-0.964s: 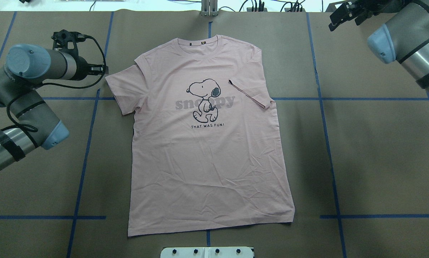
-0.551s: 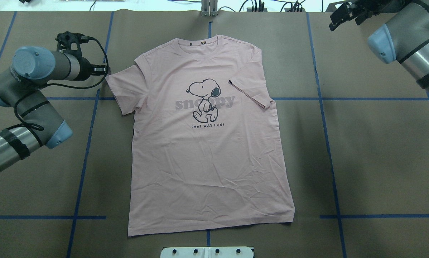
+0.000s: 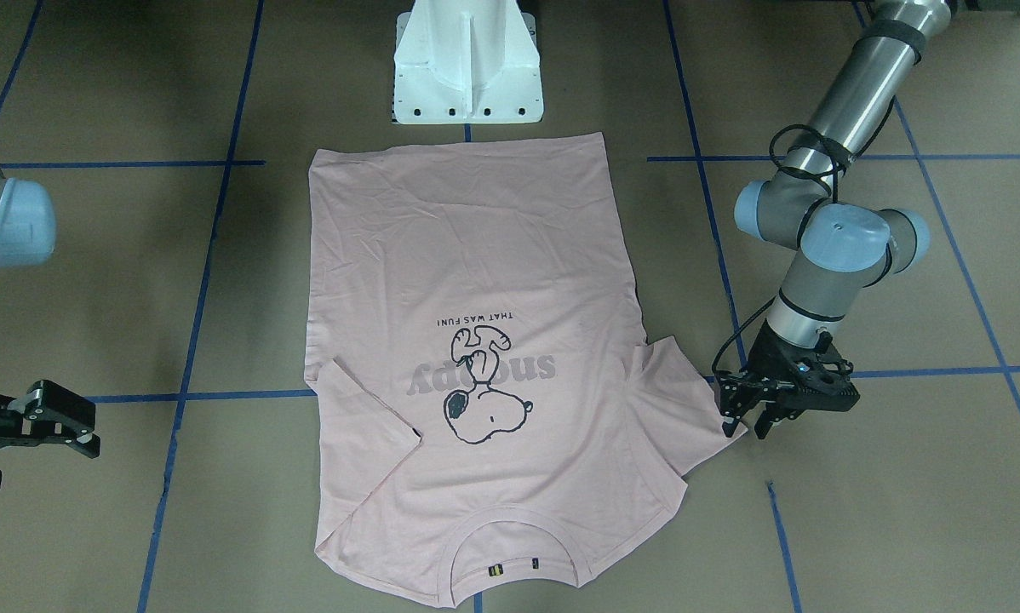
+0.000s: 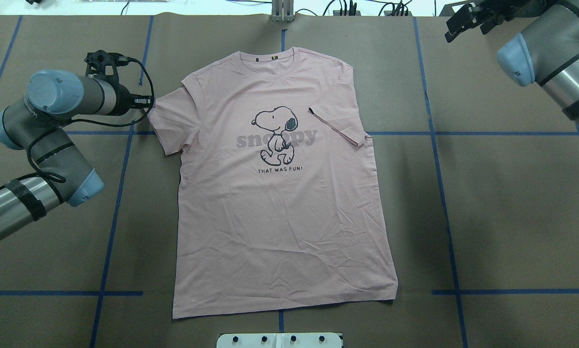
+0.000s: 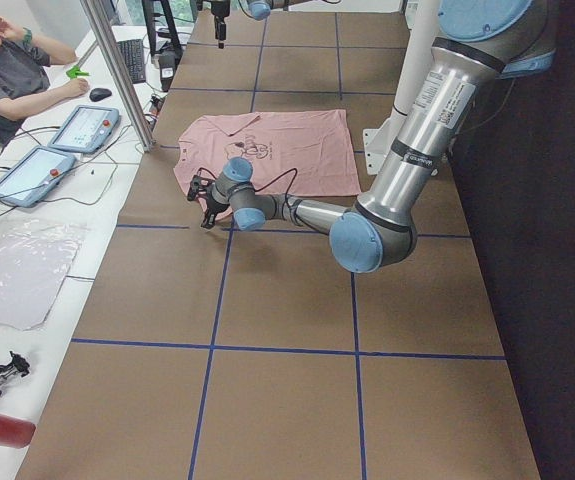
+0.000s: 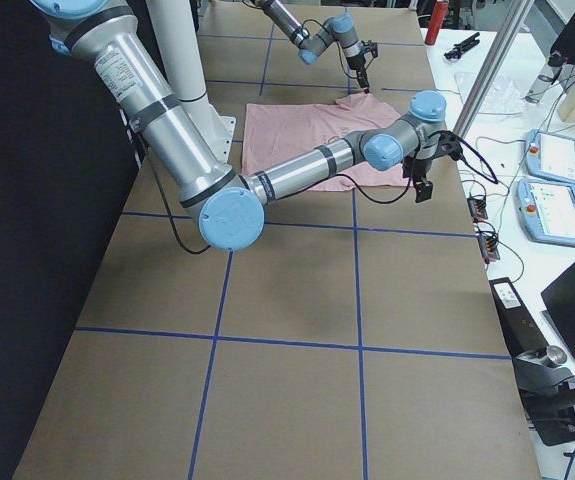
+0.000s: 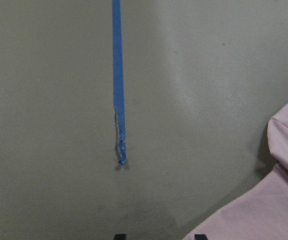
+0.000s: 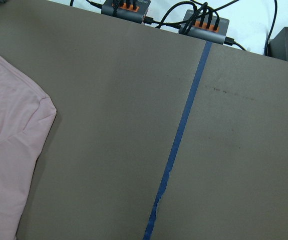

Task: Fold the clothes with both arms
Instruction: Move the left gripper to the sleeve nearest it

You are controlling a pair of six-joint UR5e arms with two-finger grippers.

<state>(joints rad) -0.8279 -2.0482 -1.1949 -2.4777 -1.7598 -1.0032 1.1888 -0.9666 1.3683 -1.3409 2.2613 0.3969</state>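
Observation:
The light pink T-shirt (image 4: pixel 280 203) lies flat, print up, collar toward the table's far edge. Its right sleeve (image 4: pixel 338 126) is folded in over the chest. The other sleeve (image 4: pixel 167 121) is spread out sideways. My left gripper (image 3: pixel 747 422) hovers open, fingers pointing down, right at that sleeve's outer edge. In the left wrist view the sleeve (image 7: pixel 274 190) lies by the right fingertip and its corner is between the fingers. My right gripper (image 3: pixel 46 464) is open and holds nothing, well off the shirt near the far right corner (image 4: pixel 463 21).
The white pedestal base (image 3: pixel 467 68) stands just behind the shirt's hem. Blue tape lines (image 4: pixel 434 133) cross the brown table cover. Cable hubs (image 8: pixel 204 22) sit at the far edge. A person sits at a side desk (image 5: pixel 27 80) with tablets.
My left arm has moved slightly, lowering its gripper beside the spread sleeve's edge. The right arm and the shirt have barely moved.

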